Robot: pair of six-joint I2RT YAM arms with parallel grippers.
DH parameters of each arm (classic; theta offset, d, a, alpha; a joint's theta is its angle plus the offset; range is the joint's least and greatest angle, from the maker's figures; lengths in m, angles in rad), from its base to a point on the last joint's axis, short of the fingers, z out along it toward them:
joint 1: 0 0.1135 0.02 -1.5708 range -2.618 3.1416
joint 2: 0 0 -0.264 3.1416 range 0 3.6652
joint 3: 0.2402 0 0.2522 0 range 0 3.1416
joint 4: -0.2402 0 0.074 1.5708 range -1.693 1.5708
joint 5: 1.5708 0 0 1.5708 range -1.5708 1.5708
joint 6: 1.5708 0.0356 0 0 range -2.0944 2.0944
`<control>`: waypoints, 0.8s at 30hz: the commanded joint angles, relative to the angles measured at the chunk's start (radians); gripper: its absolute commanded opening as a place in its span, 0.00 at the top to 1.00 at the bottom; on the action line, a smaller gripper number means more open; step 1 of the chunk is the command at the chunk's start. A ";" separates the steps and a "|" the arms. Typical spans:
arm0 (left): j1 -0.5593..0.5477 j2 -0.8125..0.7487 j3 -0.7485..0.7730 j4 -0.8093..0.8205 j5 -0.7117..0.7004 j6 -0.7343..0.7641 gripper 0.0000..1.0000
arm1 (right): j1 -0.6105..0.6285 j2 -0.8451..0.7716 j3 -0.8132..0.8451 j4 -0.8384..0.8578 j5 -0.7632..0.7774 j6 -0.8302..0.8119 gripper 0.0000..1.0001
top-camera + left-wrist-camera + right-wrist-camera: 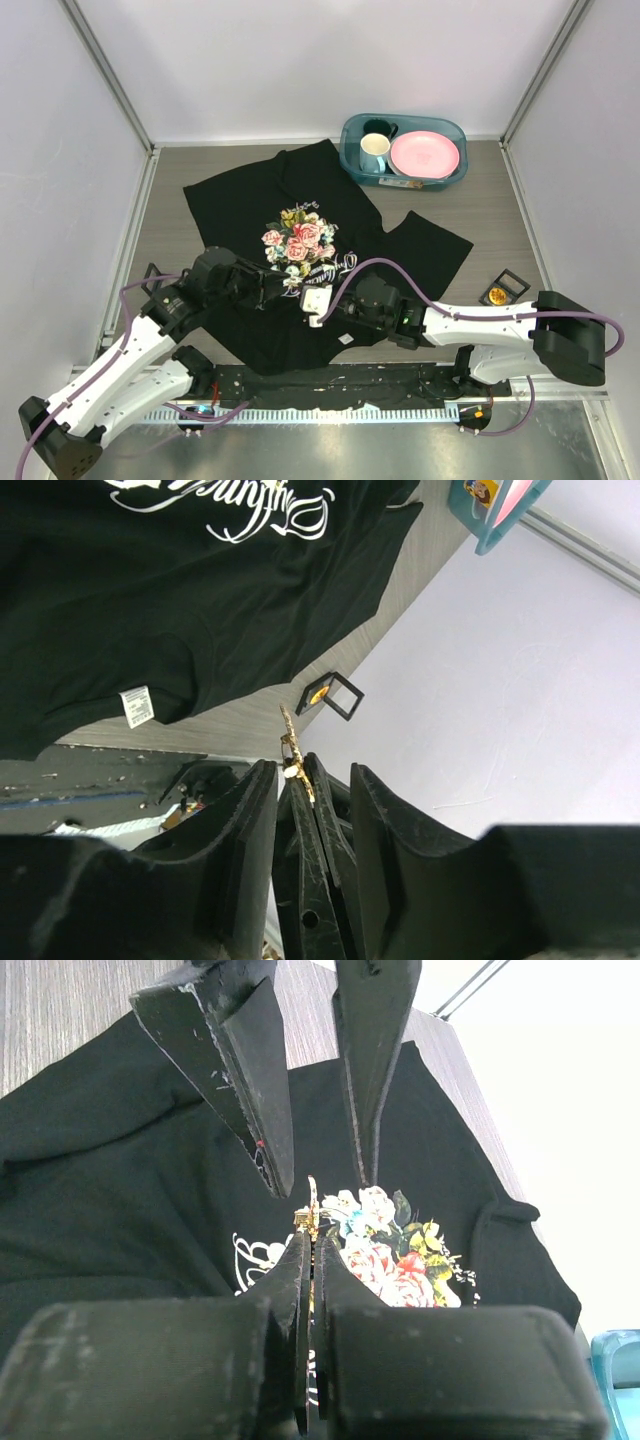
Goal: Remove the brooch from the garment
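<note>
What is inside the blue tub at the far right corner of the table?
The blue tub holds a pink plate, a pale mug and a dark mug behind it. They cover most of the tub's floor, so anything beneath them is hidden.

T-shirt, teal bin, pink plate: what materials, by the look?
T-shirt: matte black fabric, likely cotton; it folds and wrinkles. Teal bin: translucent-looking plastic, smooth rounded rim. Pink plate: smooth, slight sheen; plastic or glazed ceramic, unclear.

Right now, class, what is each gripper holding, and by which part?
The right gripper pinches the small gold brooch by one end; the left gripper stands open around it, holding nothing.
</note>
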State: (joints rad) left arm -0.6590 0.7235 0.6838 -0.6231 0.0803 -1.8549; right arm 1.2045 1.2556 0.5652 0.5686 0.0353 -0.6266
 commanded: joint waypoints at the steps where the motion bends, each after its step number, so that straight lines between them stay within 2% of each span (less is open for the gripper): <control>1: -0.001 0.005 -0.012 0.066 0.010 0.000 0.64 | 0.010 -0.018 0.044 0.059 0.009 -0.008 0.99; 16: -0.001 -0.001 -0.021 0.074 0.007 0.003 0.78 | 0.015 -0.001 0.058 0.051 0.012 -0.012 0.99; 21: -0.001 -0.012 -0.027 0.076 -0.002 0.006 0.88 | 0.020 -0.001 0.059 0.050 0.017 -0.013 0.99; 22: -0.001 -0.015 -0.029 0.074 -0.002 0.006 0.96 | 0.020 -0.001 0.058 0.050 0.017 -0.013 0.99; 24: -0.001 -0.022 -0.030 0.074 -0.010 0.011 1.00 | 0.021 0.002 0.062 0.050 0.031 -0.009 0.99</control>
State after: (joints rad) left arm -0.6590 0.7216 0.6601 -0.5819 0.0826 -1.8507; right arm 1.2121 1.2575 0.5800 0.5678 0.0528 -0.6312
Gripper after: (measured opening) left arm 0.027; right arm 0.020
